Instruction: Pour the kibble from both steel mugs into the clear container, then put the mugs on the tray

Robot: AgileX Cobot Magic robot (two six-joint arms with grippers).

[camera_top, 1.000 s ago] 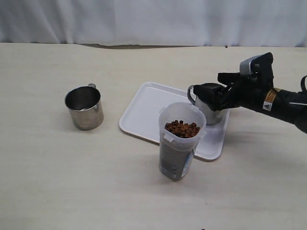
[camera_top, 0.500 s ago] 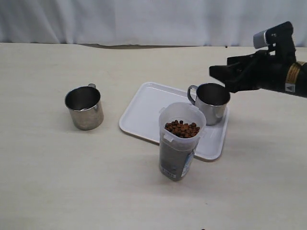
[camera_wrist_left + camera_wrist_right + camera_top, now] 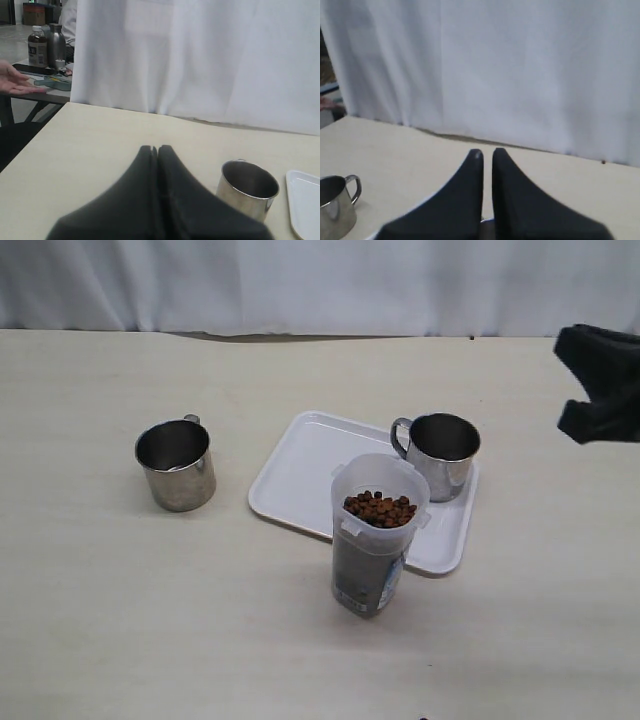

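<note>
Steel mug (image 3: 177, 468) off tray (image 3: 295, 475): rigid, slick, likely light | I'd pinch its rim | left gripper (image 3: 154, 150), right gripper (image 3: 487, 152) closed, empty

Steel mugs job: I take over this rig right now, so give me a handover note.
Left hand shut, empty, well back from the shiny steel mug on the table.
Right hand shut, empty, raised clear of the tray.
Second steel mug stands upright on the flat white tray.
Tall clear plastic container holds brown kibble well below its rim.
To do: table mug, seemingly empty, onto the tray.
</note>
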